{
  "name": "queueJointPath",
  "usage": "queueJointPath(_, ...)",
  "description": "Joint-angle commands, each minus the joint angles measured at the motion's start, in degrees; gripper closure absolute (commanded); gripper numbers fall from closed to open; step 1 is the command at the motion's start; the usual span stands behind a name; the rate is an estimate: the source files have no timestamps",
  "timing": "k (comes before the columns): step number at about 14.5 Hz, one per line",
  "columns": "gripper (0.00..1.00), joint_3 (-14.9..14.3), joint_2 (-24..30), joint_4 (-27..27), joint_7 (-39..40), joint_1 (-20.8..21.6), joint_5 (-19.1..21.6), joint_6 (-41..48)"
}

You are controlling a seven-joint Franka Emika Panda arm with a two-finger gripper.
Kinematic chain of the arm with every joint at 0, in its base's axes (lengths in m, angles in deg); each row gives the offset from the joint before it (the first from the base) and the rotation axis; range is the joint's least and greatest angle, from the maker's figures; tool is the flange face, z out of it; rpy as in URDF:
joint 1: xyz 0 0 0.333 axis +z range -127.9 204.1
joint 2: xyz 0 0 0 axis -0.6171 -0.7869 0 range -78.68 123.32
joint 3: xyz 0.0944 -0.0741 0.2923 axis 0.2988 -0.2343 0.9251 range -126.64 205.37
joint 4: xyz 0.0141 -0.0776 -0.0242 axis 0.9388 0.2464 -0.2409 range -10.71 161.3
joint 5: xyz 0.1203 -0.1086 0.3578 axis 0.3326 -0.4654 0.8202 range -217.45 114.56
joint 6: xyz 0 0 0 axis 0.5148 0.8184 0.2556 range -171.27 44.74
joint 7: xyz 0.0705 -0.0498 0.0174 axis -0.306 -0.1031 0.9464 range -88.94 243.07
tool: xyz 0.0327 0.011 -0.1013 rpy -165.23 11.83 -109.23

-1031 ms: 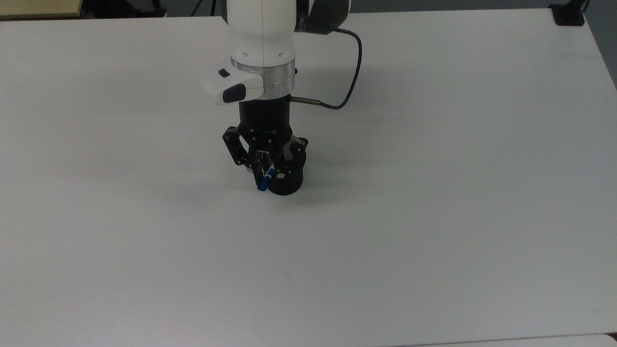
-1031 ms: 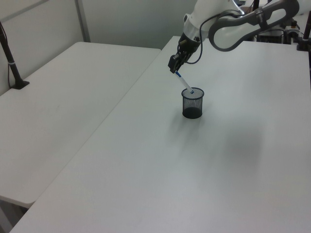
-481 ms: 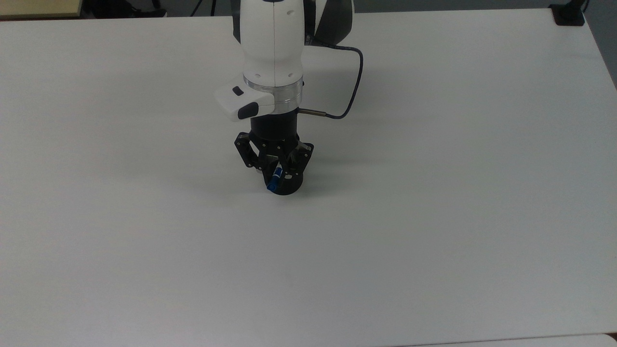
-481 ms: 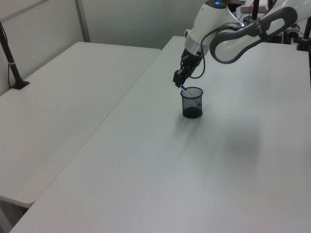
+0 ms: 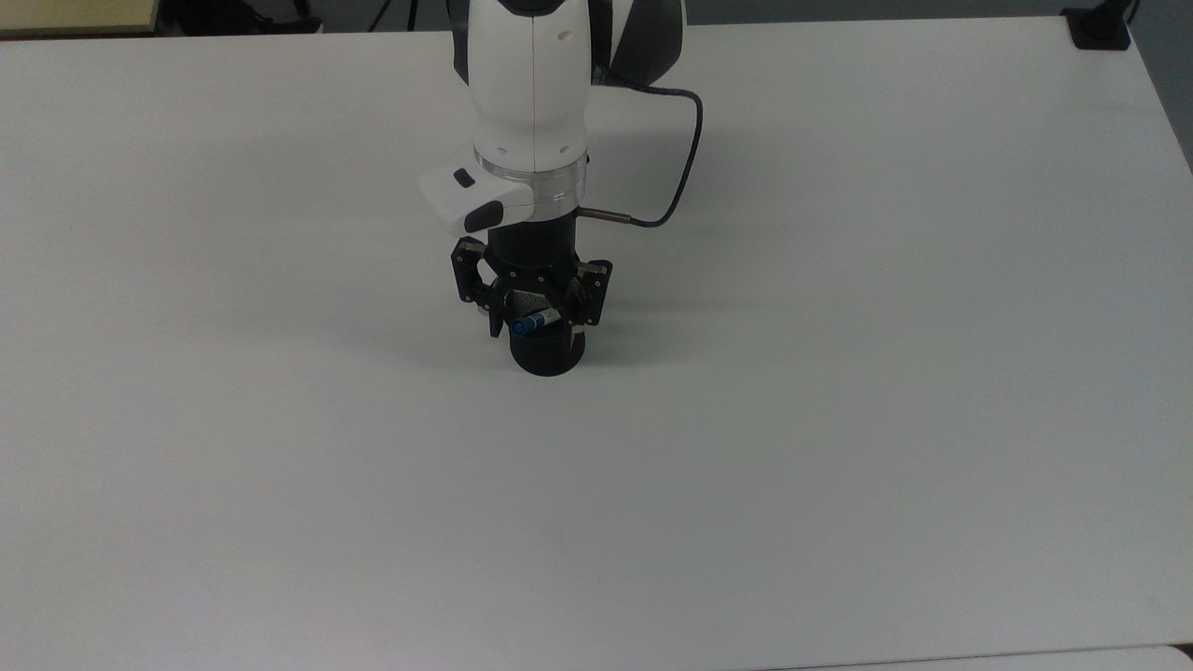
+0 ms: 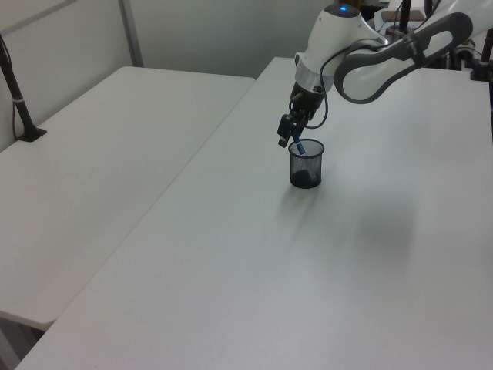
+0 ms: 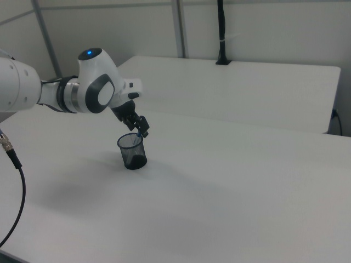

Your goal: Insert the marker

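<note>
Jaws spread apart, gripping nothing; the gripper [image 5: 531, 321] hangs just above the black mesh cup [image 6: 306, 163]. Inside the cup, the marker [image 5: 527, 325] leans tilted, blue end above the rim, on the white table [image 5: 839, 373].

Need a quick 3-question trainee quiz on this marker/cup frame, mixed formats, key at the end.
1. True or false: the marker lies flat on the table.
2. Multiple choice: where is the gripper? A) directly above the black mesh cup B) far off at the table edge C) resting on the table
3. Fill in: the fingers are spread ____ and no longer grip the marker.

Key:
1. False; it leans inside the cup, blue end poking above the rim.
2. A
3. open
</note>
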Motion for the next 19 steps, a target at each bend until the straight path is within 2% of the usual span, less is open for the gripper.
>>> queueJointPath(1,0.24,-0.7,4.9,0.0,1.7,1.2,0.0,10.8)
queueJointPath(2,0.24,-0.7,5.9,-0.7,3.7,1.1,0.5,16.1)
queueJointPath(3,0.23,-0.7,7.9,-2.5,7.8,1.0,2.4,24.3)
queueJointPath(4,0.22,-0.8,9.3,-3.1,10.6,0.7,4.4,28.2)
queueJointPath(7,0.10,-1.1,13.8,-3.6,15.2,0.1,4.9,35.6)
queueJointPath(9,0.00,-3.3,17.6,-3.4,20.3,0.2,4.7,39.8)
queueJointPath(11,0.00,-4.0,21.1,-3.4,22.5,-0.9,3.9,42.8)
queueJointPath(14,0.00,-3.9,23.4,-3.8,21.6,-3.9,1.8,43.1)
queueJointPath(19,0.00,-3.3,22.9,-4.7,21.1,-6.6,2.1,43.2)
